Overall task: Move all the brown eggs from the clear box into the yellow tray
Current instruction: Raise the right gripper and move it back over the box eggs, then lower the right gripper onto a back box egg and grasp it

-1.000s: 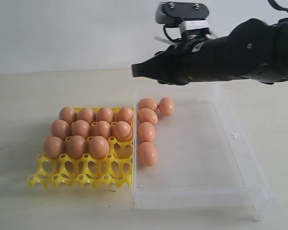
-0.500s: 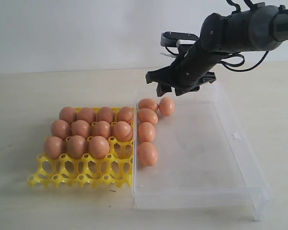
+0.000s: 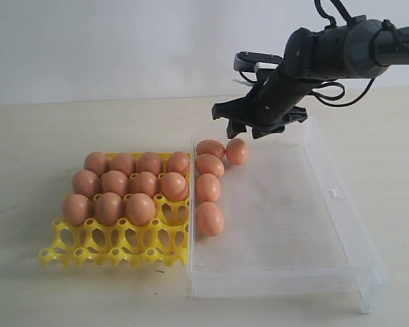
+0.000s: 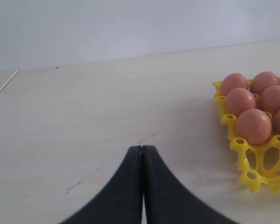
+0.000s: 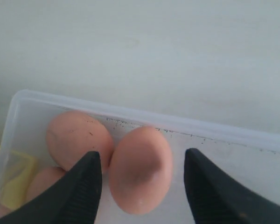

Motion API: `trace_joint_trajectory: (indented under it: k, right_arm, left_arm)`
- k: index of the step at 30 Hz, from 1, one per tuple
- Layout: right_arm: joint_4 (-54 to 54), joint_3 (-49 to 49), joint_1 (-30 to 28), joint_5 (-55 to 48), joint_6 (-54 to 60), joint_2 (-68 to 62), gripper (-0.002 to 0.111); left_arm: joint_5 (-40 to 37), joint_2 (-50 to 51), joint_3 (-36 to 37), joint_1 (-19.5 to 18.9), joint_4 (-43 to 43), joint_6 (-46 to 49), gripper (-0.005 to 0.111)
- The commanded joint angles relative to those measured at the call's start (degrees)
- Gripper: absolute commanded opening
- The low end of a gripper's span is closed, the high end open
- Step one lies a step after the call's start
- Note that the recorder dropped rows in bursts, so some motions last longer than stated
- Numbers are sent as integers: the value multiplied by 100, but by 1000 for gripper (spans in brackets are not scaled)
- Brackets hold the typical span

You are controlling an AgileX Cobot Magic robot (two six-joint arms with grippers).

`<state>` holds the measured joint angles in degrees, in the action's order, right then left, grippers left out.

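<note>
We locate the right gripper [image 3: 244, 129] above the far left corner of the clear box [image 3: 293, 225]. Its fingers stand apart. In the right wrist view they frame one brown egg [image 5: 140, 170], with a gap on each side, so nothing is clamped. A second egg [image 5: 79, 140] lies just beside the first.

We count five brown eggs [image 3: 208, 187] in the box, grouped along the wall nearest the yellow tray [image 3: 116, 248]. The tray sits just beside the box and carries eleven eggs in its three rear rows.

The left gripper [image 4: 142, 151] hangs high over the table [image 4: 74, 116] near a corner of the tray. Its fingers are pressed together and hold nothing.
</note>
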<state>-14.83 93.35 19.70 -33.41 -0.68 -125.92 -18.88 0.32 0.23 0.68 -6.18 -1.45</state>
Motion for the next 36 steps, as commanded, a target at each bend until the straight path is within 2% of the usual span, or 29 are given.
trace_joint_trajectory:
  k: [1, 19, 25, 28, 32, 33, 36]
  right_arm:
    - [-19, 84, -8, 127, -89, -79, 52]
    - [-217, 84, -8, 792, -89, -495, 52]
    - [-230, 84, -8, 972, -89, -509, 46]
    - [-232, 84, -8, 929, -89, -581, 37]
    - [-247, 84, 31, 737, -75, -682, 4]
    - [-261, 84, 31, 704, -61, -696, 0]
    - [-261, 84, 69, 680, -47, -682, 0]
  left_arm:
    - [58, -32, -23, -7, 16, -25, 0]
    - [58, -32, -23, -7, 16, -25, 0]
    - [58, -32, -23, -7, 16, -25, 0]
    - [58, -32, -23, -7, 16, -25, 0]
    - [58, -32, -23, -7, 16, -25, 0]
    - [58, -32, -23, -7, 16, -25, 0]
    - [58, -32, -23, -7, 16, -25, 0]
